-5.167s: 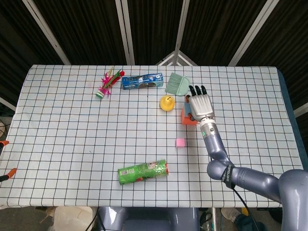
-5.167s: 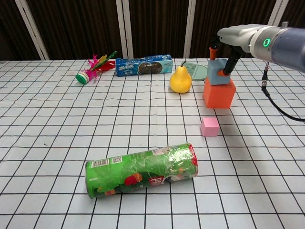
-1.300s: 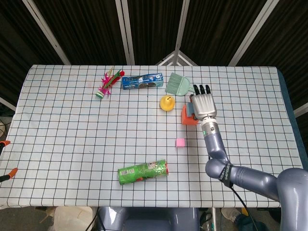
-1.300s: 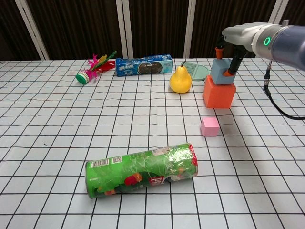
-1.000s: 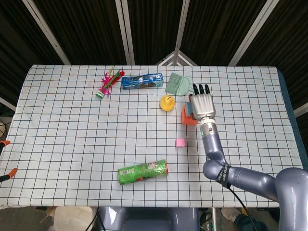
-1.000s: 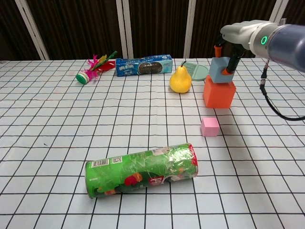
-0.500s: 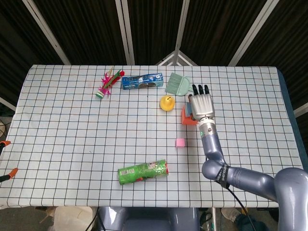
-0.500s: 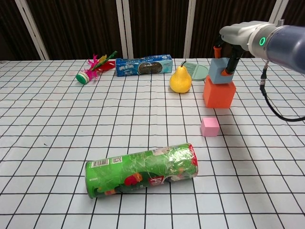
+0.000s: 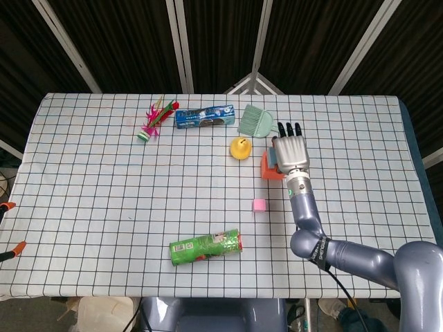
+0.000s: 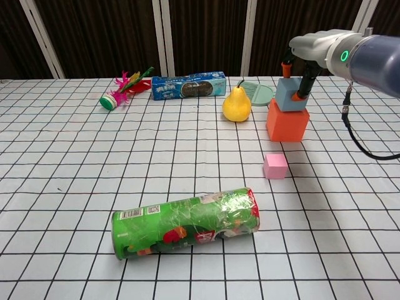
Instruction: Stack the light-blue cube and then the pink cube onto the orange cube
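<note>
I have the right robot hand (image 10: 299, 76) clamped on the light-blue cube (image 10: 289, 94), which sits on the orange cube (image 10: 287, 122) at the far right of the table (image 9: 104, 200). The pink cube (image 10: 275, 165) lies nearer, apart from them.

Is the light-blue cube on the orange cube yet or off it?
On it: the light-blue cube rests on the orange cube, with the right hand gripping its sides.
</note>
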### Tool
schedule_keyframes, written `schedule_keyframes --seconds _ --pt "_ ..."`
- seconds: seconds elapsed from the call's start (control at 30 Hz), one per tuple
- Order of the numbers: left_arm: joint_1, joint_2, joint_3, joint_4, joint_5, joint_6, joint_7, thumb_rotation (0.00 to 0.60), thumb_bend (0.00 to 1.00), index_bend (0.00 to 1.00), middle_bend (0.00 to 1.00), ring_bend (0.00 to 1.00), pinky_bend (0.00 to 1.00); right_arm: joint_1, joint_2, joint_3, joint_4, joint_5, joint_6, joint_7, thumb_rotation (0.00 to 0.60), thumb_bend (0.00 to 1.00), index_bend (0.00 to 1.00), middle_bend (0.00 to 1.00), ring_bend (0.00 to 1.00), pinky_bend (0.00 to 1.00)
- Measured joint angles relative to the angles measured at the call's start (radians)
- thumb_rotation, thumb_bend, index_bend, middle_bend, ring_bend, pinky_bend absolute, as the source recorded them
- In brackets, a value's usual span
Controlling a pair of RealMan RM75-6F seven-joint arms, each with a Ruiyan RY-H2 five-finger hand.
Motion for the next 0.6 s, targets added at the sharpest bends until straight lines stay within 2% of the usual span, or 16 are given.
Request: schedule_keyframes --seconds 0.6 --pt "-0.001 -0.002 0.000 -0.001 -0.003 -0.001 0.006 0.600 0.21 0.21 0.02 0.00 0.02 -0.003 -0.006 0.002 0.012 0.008 -0.005 -0.007 0.600 0.46 0.51 0.07 0.03 0.00"
